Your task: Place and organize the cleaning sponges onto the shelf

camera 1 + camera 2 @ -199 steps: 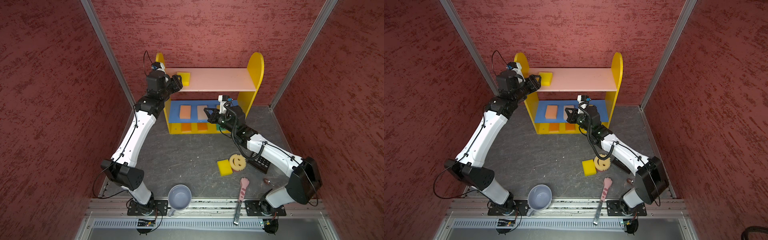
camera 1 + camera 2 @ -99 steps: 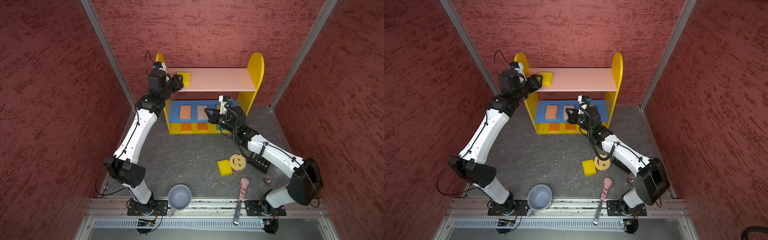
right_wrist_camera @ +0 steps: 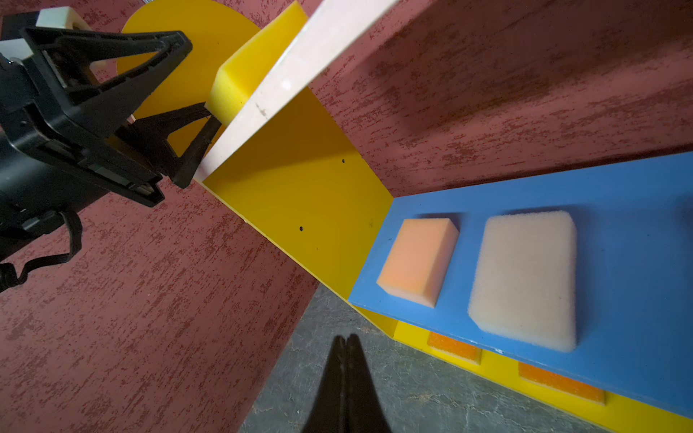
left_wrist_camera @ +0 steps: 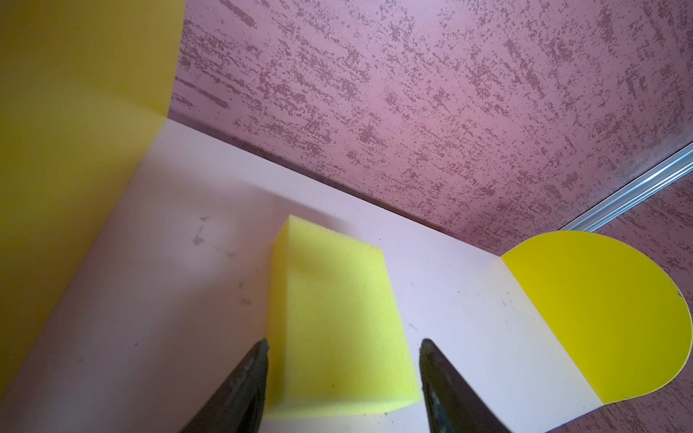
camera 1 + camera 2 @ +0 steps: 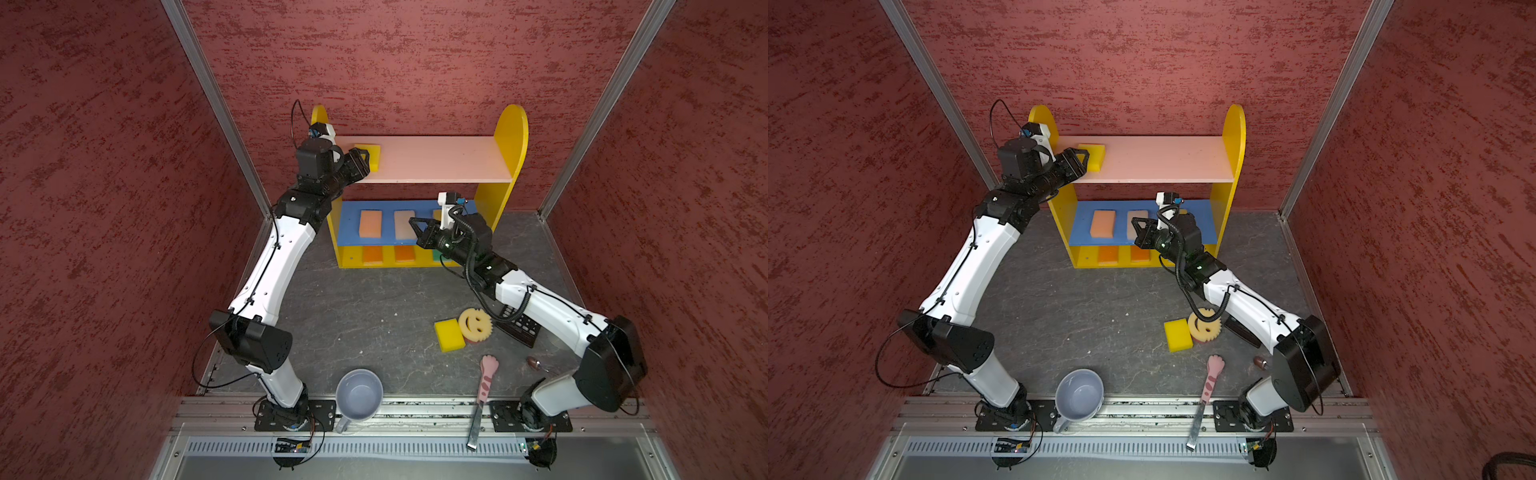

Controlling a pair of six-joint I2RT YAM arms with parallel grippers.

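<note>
Setting the yellow sponge (image 4: 330,292) on the shelf's pink top board (image 5: 436,160) looks like your step in hand. Your left claw (image 4: 343,342) straddles it, spread wider than the foam. Your right claw (image 3: 347,341) hangs pinched shut and empty. Next, back the left claw straight off, then fetch the smiley sponge (image 5: 475,322) from the table (image 5: 353,299).

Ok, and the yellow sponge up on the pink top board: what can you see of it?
The yellow sponge is a plain rectangular block of fine-pored foam, evenly bright yellow. It lies flat on the pink top board, near its left end in both top views. The open left gripper straddles its near end: one finger looks against its side, the other stands apart.
</note>
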